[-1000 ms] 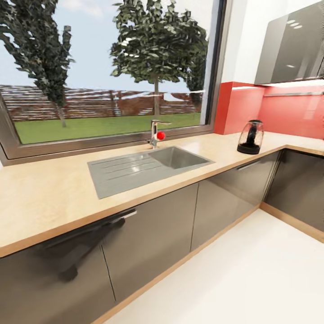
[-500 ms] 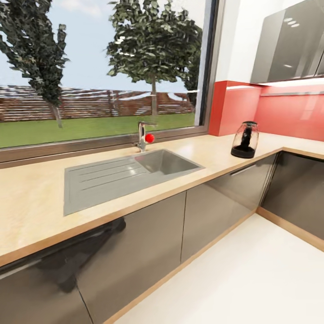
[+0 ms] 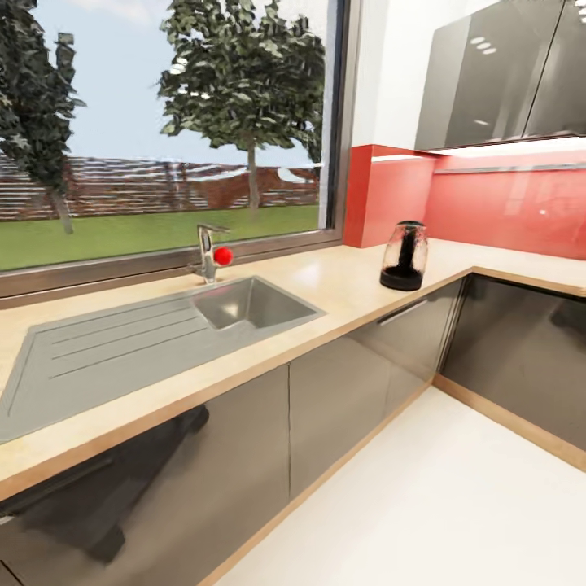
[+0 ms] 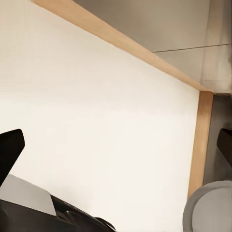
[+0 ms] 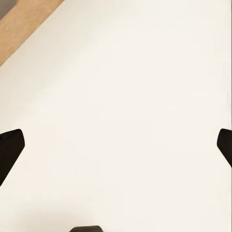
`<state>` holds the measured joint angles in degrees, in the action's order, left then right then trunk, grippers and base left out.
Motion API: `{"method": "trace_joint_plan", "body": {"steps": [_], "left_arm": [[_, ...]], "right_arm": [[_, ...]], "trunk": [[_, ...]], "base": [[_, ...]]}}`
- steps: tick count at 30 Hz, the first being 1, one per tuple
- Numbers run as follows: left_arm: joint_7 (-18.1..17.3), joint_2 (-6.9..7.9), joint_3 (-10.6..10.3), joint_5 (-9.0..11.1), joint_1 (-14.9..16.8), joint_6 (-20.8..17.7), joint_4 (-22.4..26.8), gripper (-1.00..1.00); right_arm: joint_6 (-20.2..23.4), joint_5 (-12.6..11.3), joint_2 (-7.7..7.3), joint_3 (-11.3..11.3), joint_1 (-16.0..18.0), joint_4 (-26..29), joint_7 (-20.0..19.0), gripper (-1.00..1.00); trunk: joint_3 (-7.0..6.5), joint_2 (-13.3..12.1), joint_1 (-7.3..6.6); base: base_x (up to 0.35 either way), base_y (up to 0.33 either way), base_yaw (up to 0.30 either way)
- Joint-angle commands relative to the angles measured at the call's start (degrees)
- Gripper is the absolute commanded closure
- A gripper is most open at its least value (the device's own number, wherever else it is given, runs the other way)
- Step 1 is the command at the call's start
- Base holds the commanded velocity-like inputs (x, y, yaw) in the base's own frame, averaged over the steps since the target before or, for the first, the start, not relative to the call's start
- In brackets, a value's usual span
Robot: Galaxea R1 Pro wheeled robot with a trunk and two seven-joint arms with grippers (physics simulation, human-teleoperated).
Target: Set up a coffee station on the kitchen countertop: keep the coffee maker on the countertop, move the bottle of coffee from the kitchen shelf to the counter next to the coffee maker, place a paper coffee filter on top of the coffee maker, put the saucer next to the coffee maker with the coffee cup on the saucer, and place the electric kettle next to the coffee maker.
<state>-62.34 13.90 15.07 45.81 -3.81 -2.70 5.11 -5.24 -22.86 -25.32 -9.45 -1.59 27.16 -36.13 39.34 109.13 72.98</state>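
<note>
A glassy, dark-based appliance that looks like the electric kettle (image 3: 404, 256) stands on the beige countertop (image 3: 350, 285) near the red corner wall. In the left wrist view my left gripper (image 4: 117, 145) is open, its dark fingertips (image 4: 9, 150) far apart over the white floor, with nothing between them. The right wrist view has my right gripper (image 5: 116, 145) open as well, its fingertips (image 5: 10, 147) at both edges of the picture above bare floor. The coffee maker, coffee bottle, filter, saucer and cup are out of view.
A steel sink (image 3: 252, 303) with drainboard and a faucet (image 3: 208, 252) is set into the counter under the window. Dark cabinet fronts (image 3: 350, 391) run below and turn the corner at right. White floor (image 3: 456, 505) lies open in front. A wooden plinth (image 4: 125, 43) edges the cabinets.
The whole head picture has shifted: the camera has turned right and come nearer, so the sink and kettle-like appliance sit further left in the picture. Nothing on the counter has moved.
</note>
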Motion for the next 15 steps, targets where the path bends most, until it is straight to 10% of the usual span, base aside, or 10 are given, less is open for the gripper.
{"method": "trace_joint_plan", "body": {"steps": [1, 15], "left_arm": [[-0.15, -0.01, 0.4, -0.28, -0.05, -0.29, 0.14, -1.0], [-0.15, -0.01, 0.4, -0.28, -0.05, -0.29, 0.13, -1.0]], "right_arm": [[0.05, -0.34, 0.01, -0.01, 0.01, -0.01, -0.25, -1.0], [0.05, -0.32, 0.06, 0.04, 0.01, -0.01, -0.25, -1.0]], "trunk": [[0.03, 0.02, 0.03], [0.03, 0.02, 0.03]], "base": [[0.248, -0.227, -0.273], [0.228, -0.234, -0.279]]}}
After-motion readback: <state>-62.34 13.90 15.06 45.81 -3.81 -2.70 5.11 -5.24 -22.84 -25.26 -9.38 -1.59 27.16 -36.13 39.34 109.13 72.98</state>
